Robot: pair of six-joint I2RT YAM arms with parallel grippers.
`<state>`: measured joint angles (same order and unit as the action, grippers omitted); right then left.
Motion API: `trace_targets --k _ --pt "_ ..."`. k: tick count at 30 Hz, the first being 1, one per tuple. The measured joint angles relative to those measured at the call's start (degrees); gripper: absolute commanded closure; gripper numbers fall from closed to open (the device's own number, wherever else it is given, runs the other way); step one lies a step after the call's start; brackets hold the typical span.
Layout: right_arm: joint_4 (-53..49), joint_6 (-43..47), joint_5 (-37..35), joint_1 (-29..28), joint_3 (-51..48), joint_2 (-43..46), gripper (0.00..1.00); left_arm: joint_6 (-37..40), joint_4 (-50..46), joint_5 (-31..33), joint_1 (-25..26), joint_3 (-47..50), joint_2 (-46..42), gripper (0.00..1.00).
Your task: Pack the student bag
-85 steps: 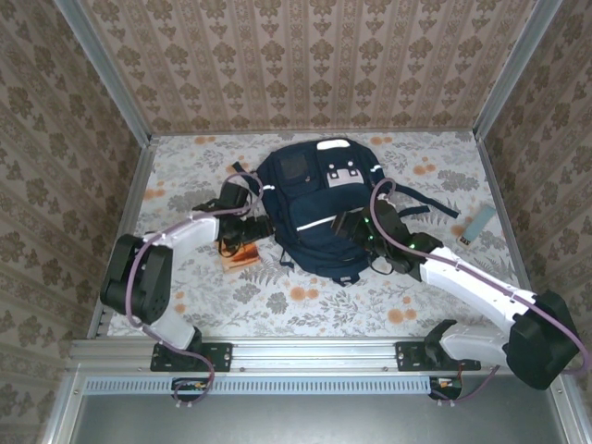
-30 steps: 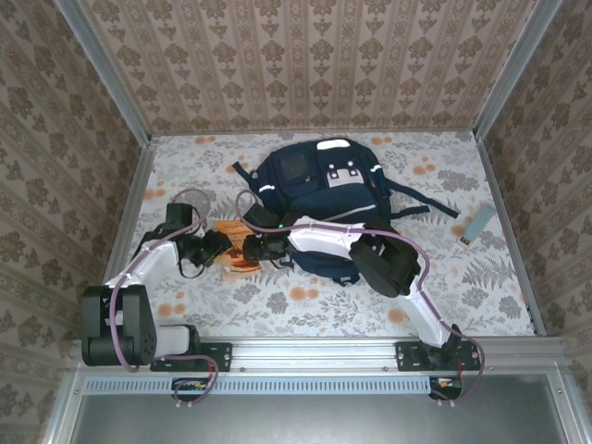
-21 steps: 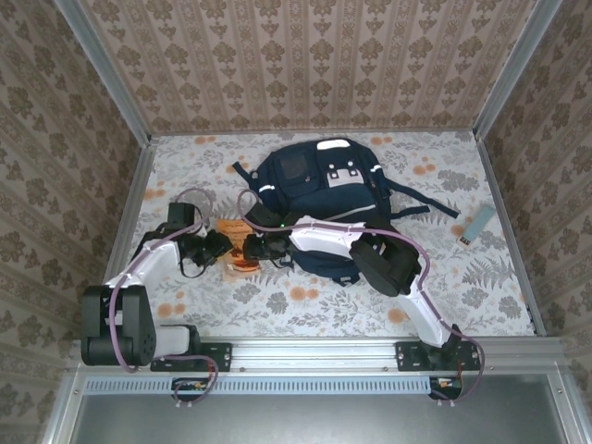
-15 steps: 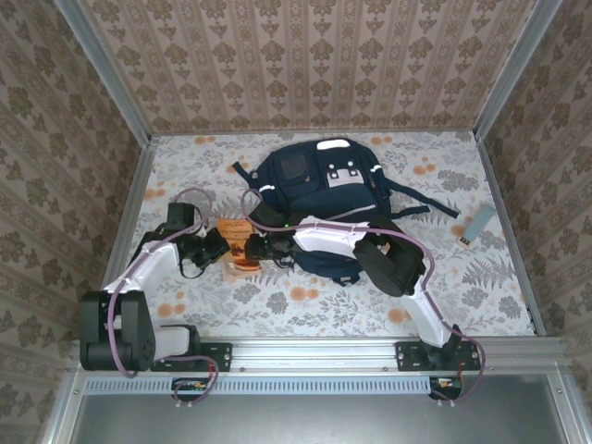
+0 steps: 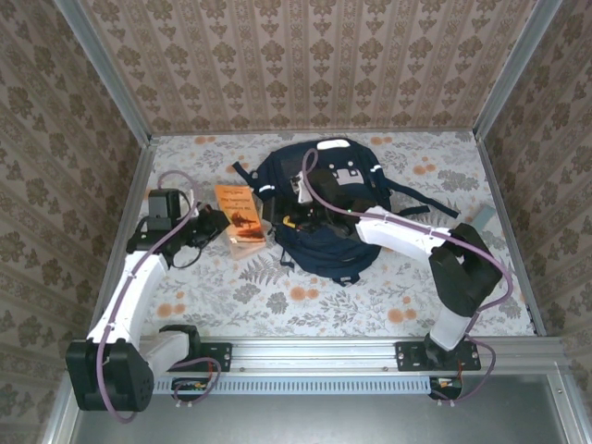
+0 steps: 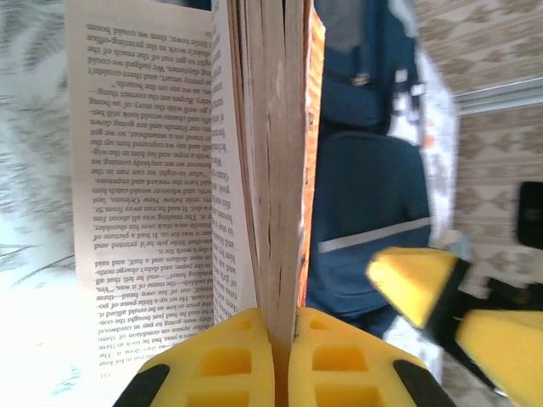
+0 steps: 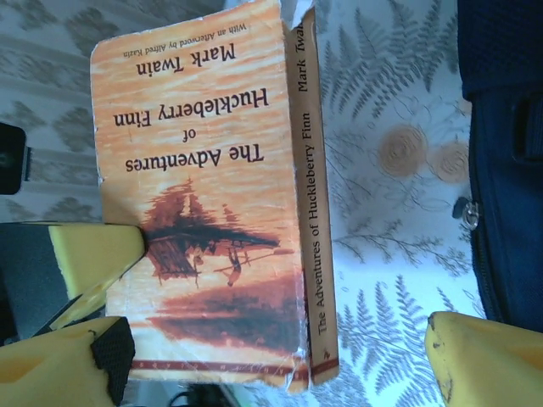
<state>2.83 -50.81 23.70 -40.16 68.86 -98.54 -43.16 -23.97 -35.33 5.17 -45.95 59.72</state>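
Note:
The student bag (image 5: pixel 319 199), a large navy backpack, lies flat at the table's middle back. Left of it is an orange paperback (image 5: pixel 239 213), "The Adventures of Huckleberry Finn" (image 7: pixel 204 195), raised off the table. My left gripper (image 5: pixel 215 222) is shut on its left edge. In the left wrist view the yellow pads (image 6: pixel 284 339) pinch the cover and a block of pages, while looser pages (image 6: pixel 144 170) hang open to the left. My right gripper (image 5: pixel 289 222) hovers over the bag's left edge, open, its fingers (image 7: pixel 479 360) wide either side of the book with nothing between them.
The bag's dark straps (image 5: pixel 421 199) trail to the right across the floral table. A small pale blue item (image 5: pixel 481 215) peeks out beside the right arm's elbow. Patterned walls and metal rails (image 5: pixel 129 222) close in the table on three sides.
My left gripper has shut on the book and carried it a little toward the back. The right gripper has opened, let the book go and drawn back right over the bag.

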Motion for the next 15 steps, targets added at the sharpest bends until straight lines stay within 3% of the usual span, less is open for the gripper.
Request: trace_targets --k 7,15 --pt "4.44 -3.08 4.48 0.92 -2.4 0.17 0.09 -8.33 8.13 -7.45 0.94 -2.82 0.09 0.96" --pt "15.8 -9.35 9.92 1.05 -4.28 0.15 0.19 -12.74 13.07 -8.59 2.93 -3.89 1.62 0.98"
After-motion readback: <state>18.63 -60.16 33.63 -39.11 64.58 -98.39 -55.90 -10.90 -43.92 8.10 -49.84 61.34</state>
